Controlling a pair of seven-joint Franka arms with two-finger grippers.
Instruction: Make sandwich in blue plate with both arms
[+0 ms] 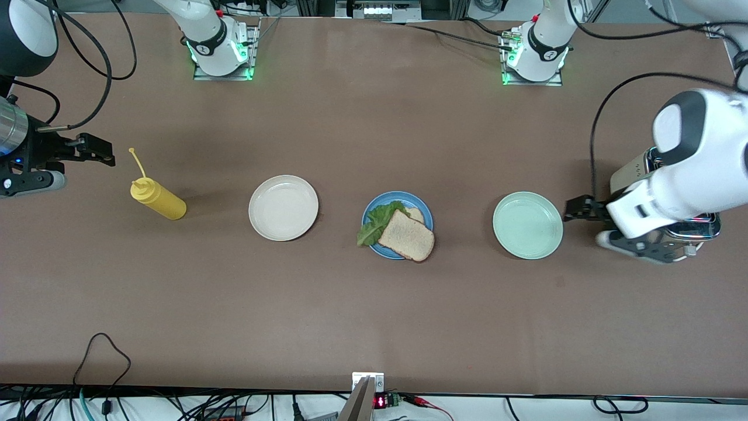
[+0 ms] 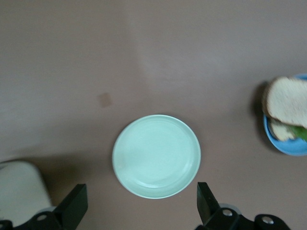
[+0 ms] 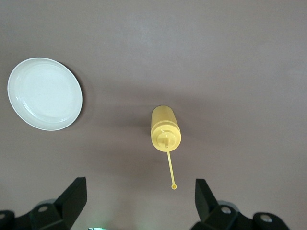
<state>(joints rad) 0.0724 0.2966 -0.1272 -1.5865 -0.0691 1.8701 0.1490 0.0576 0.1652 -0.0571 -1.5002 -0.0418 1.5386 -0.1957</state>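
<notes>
The sandwich lies on the blue plate in the middle of the table. Its top bread slice sits askew, hanging over the plate's rim nearer the front camera, with the lettuce sticking out and the lower slice peeking out. My left gripper is open and empty, up in the air beside the mint-green plate. In the left wrist view it sees that plate and the sandwich. My right gripper is open and empty near the yellow bottle, at the right arm's end of the table.
A cream-white plate stands between the blue plate and a yellow squeeze bottle, which is upright with its cap strap sticking out. A cream and chrome appliance stands under the left arm.
</notes>
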